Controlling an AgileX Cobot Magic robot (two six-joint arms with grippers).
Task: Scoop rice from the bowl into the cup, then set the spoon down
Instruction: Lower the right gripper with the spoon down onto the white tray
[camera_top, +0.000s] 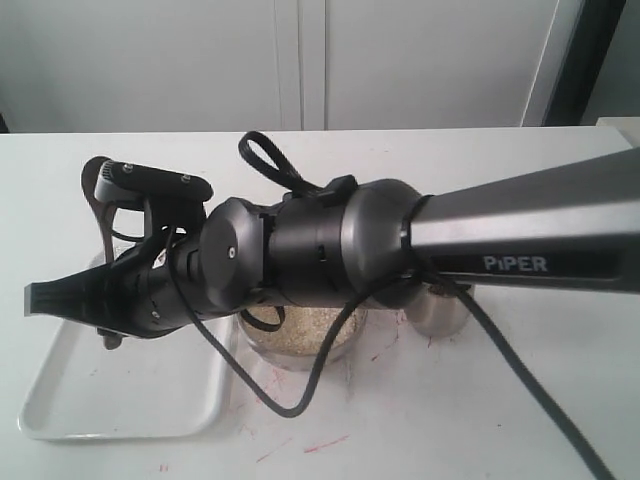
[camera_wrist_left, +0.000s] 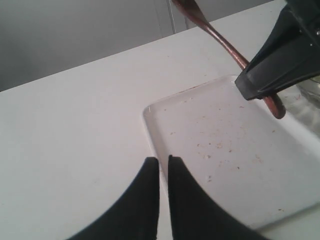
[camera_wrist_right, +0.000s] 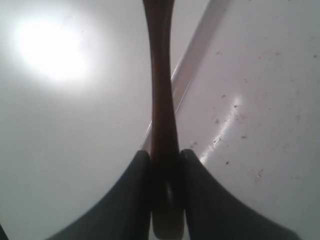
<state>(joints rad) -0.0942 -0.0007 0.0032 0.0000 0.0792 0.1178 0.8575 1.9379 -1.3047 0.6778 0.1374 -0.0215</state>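
Over the white tray (camera_top: 60, 400) at the left of the table (camera_top: 450, 420), the right end effector (camera_top: 40, 298) is clenched on the spoon (camera_top: 97, 220). Its two dark fingers (camera_wrist_right: 135, 200) press against either side of the handle, with no gap showing. The arm (camera_top: 520, 225) that carries it reaches across from the right side of the exterior view. The left end effector (camera_wrist_left: 163, 159) hangs just beside the tray's corner and grasps nothing; its fingers are drawn nearly together, with only a thin slit between them. The spoon is dark reddish-brown and glossy, with a slender handle that lies crosswise to the fingers and tilts. Its lower end sits well above the tray floor. The spoon's scooping end is not clearly shown, so any load cannot be told. The bowl (camera_top: 290, 362) stands right of the tray under the arm, holding pale beige rice (camera_top: 300, 325). The shiny steel cup (camera_top: 440, 315) stands further right, apart from the bowl. Count: one spoon, one bowl, one cup, one tray, two end effectors — and a scatter of stray grains on the tray floor, too small to number.
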